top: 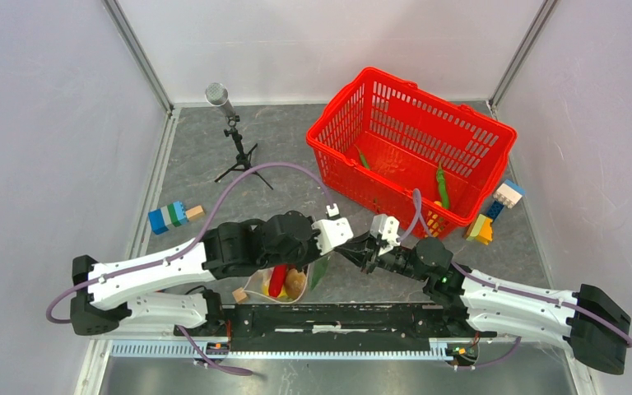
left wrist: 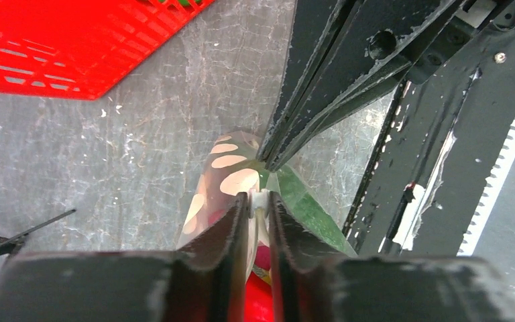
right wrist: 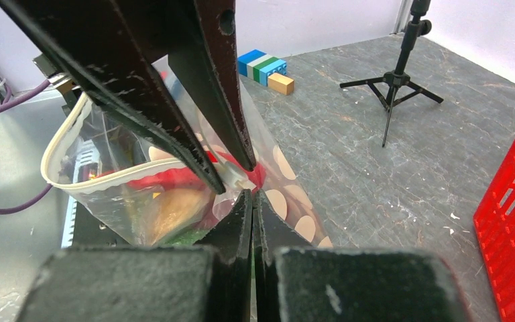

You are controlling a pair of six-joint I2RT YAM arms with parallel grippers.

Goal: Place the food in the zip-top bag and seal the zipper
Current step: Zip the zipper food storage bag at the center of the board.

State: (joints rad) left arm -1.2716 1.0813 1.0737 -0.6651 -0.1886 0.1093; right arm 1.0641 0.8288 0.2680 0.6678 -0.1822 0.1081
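At the near edge, just ahead of the arm bases, both grippers meet on one corner of the bag [right wrist: 287, 200]. The left gripper [left wrist: 258, 200] is clamped on the end of the zipper [right wrist: 59, 144], white strip right between its tips. The right gripper [right wrist: 251, 196] is closed too, its tips pinching the dotted film just beside the left's.

Inside the bag there's the red chilli [top: 277, 280], the brown lump [right wrist: 174, 209] and something green low down, so the loading is well under way. But two green pods [top: 443, 185] lie in the red basket [top: 411, 89], well apart from the bag. If those count, the filling isn't finished.

And the seal? Not done. In the right wrist view the zipper bows wide open on the far side, its two strips apart, and they only come together at the pinched corner. It looks like the set-up for a run along the strip, with nearly the whole length left to press shut.
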